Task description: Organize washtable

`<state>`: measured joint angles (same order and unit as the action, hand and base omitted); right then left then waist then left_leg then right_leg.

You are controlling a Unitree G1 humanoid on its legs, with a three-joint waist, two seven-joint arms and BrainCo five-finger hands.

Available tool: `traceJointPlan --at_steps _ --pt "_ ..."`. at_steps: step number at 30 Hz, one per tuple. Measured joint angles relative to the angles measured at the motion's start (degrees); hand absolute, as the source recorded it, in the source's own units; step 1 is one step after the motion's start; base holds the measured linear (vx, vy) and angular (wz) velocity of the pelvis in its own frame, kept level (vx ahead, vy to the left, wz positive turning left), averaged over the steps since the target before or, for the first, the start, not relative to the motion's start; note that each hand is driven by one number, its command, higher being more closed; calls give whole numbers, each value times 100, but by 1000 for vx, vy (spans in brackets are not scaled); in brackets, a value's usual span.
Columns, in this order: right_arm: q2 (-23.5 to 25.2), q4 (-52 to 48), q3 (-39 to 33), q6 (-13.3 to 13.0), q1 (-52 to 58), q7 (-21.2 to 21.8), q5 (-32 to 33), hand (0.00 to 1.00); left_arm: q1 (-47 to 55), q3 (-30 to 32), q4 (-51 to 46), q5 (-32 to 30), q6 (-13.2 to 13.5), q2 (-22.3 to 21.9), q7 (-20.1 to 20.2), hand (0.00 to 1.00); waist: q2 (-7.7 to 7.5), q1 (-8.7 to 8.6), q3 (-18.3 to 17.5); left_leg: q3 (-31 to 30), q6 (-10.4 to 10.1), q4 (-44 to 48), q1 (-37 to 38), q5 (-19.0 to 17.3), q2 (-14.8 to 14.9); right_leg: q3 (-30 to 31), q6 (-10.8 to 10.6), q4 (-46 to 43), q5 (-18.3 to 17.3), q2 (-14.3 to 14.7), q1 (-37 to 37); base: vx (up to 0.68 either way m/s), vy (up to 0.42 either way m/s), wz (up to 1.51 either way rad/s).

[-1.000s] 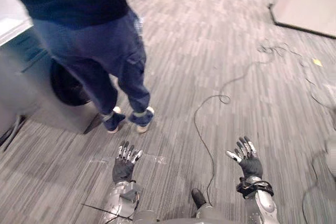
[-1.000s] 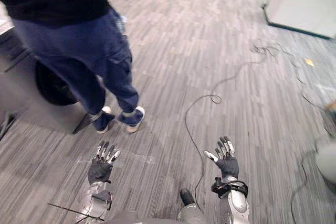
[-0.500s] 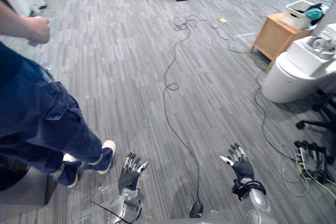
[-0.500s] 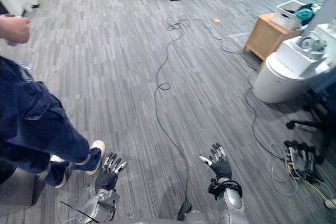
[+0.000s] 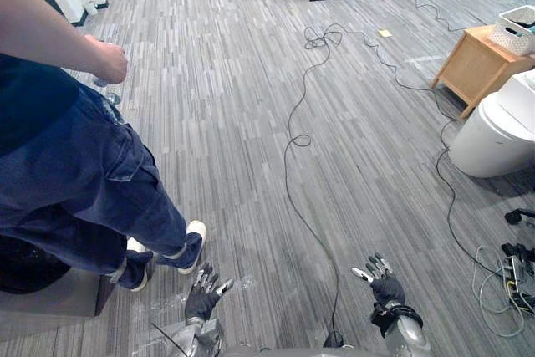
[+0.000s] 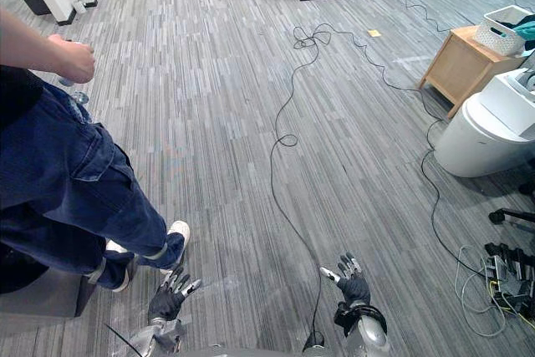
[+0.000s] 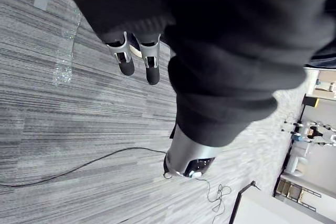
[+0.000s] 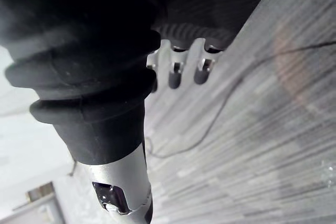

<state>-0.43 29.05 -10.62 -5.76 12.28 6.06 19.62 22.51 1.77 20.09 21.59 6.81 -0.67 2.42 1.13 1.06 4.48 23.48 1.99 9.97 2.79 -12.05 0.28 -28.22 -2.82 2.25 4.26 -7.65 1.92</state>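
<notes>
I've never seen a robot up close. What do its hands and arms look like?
Both the left hand and the right hand have slim silver fingers with dark tips, a dark ribbed cover over back and wrist, and silver-grey arms behind.

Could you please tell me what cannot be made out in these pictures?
Left eye view: what the person's hand grips, mostly hidden by the closed fist.
Right eye view: the contents of the white basket on the wooden stand, cut off by the picture's edge.
Left eye view: the dark round object at the lower left, covered by the person's legs and cut by the edge.
</notes>
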Motion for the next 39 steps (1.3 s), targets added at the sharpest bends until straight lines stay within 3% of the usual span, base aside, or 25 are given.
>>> traceJointPlan --at_steps 14,20,27,33,39 --pt "6 427 -6 10 -55 -17 -226 0 -50 -125 277 2 -9 77 -8 0 -61 1 -10 -73 1 3 114 0 -124 88 -54 190 79 -68 162 18 62 -1" --pt "2 1304 -217 15 -195 -76 -226 0 -484 -87 1552 -75 -33 105 -23 0 -70 1 -14 -134 1 -15 173 0 -125 154 -55 211 79 -57 208 36 11 -1" --pt "-26 3000 -968 146 -468 -235 -286 0 -1274 764 3600 -405 -137 215 -163 0 -81 -18 -30 -139 1 -172 372 0 -153 183 -80 329 129 -29 399 20 4 -2" --pt "-1 3337 -1444 347 -582 -200 -869 0 -1484 1203 4023 -961 -283 221 -115 0 -120 -20 -54 -148 1 -219 430 0 -197 235 -88 333 147 -54 441 13 3 -2" --pt "8 3773 -2134 642 -842 -72 -1066 0 -1621 1440 4254 -999 -414 203 -55 0 -139 -18 -62 -275 1 -385 540 0 -225 242 -88 339 148 -38 479 3 -2 2"
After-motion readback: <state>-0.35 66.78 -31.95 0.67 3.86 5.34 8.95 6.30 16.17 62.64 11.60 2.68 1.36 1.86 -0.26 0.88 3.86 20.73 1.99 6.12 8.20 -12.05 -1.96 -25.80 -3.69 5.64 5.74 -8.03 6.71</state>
